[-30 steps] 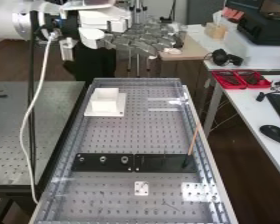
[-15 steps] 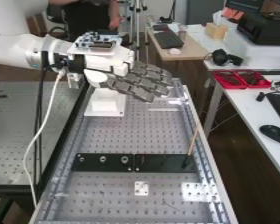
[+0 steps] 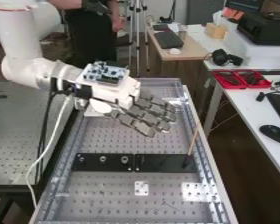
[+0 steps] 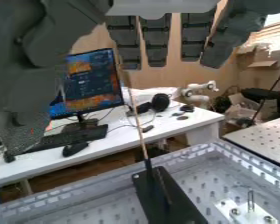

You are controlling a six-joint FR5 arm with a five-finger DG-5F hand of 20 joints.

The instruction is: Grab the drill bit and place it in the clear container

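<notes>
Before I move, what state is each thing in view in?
Dark grey robot hand: open, empty, above the bench.
Thin tan rod with black lower end: standing on end.
Long black rectangular plates: lying flat, end to end.
Red plastic trays: open, holding dark items.
Black flat monitor: lit.

White piece point(image 3: 91, 114), probably a plate, partly hidden behind the hand point(image 3: 135, 121), high view

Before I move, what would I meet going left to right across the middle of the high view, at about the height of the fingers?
The perforated metal table → the robot's hand → the thin brownish stick → the black computer mouse.
</notes>
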